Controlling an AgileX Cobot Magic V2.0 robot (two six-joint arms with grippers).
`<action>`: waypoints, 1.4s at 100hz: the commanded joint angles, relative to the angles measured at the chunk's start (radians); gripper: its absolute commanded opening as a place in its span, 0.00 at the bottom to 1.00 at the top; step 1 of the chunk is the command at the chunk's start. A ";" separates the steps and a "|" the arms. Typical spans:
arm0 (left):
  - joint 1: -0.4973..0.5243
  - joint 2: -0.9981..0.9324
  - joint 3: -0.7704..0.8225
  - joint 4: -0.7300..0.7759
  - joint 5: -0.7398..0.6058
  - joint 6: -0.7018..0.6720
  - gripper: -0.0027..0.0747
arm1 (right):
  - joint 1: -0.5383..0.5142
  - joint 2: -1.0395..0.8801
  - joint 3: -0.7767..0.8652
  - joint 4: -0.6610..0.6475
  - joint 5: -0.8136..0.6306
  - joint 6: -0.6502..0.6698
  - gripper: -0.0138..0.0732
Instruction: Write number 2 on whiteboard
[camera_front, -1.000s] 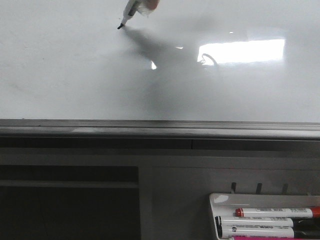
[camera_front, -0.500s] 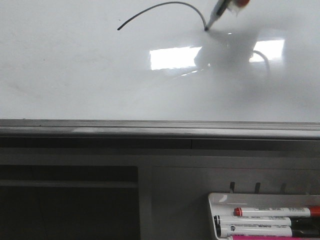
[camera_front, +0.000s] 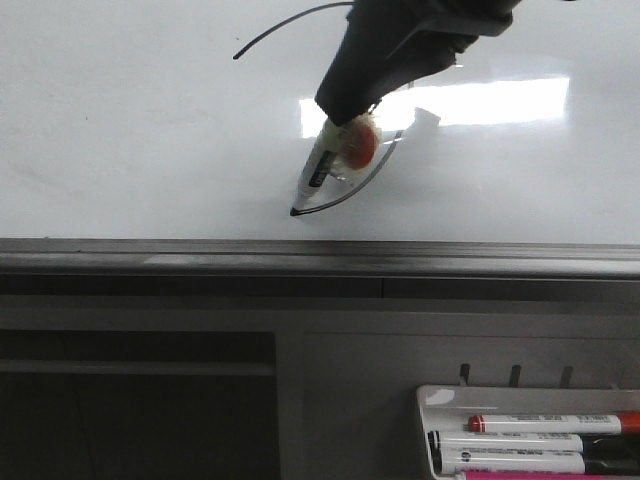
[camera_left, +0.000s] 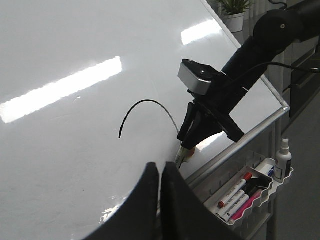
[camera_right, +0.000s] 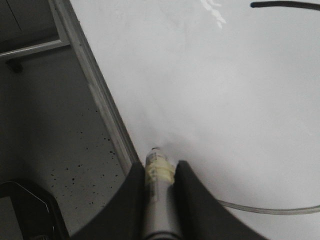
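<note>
The whiteboard (camera_front: 120, 150) fills the far half of the front view, with its grey rail (camera_front: 200, 250) along the near edge. My right gripper (camera_front: 348, 122) is shut on a marker (camera_front: 316, 175) whose tip touches the board low down, near the rail. In the right wrist view the gripper (camera_right: 160, 167) clamps the marker (camera_right: 159, 170). The number 2 (camera_front: 240, 54) shows as an arched top and a curved stroke sweeping down to the tip; part is hidden behind the arm. The arch also shows in the left wrist view (camera_left: 145, 101). My left gripper (camera_left: 161, 169) is shut and empty, away from the board.
A white tray (camera_front: 440, 400) below the board at the right holds several markers (camera_front: 545, 424); it also shows in the left wrist view (camera_left: 250, 200), with a small spray bottle (camera_left: 283, 159) beside it. A potted plant (camera_left: 235, 7) stands beyond the board's far corner.
My right gripper moved the marker from the arch's right end down and left to near the rail, drawing the curved downstroke. Before that the tip was at the arch's start.
</note>
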 joint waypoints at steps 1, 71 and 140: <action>0.000 0.016 -0.020 -0.024 -0.079 -0.010 0.01 | -0.059 -0.022 -0.021 -0.045 -0.102 -0.010 0.09; 0.000 0.030 -0.019 -0.012 -0.121 -0.010 0.01 | -0.514 -0.274 -0.021 -0.235 0.092 0.366 0.09; -0.005 0.459 -0.227 -0.556 0.197 0.573 0.55 | 0.510 -0.364 -0.023 0.248 -0.117 -0.064 0.09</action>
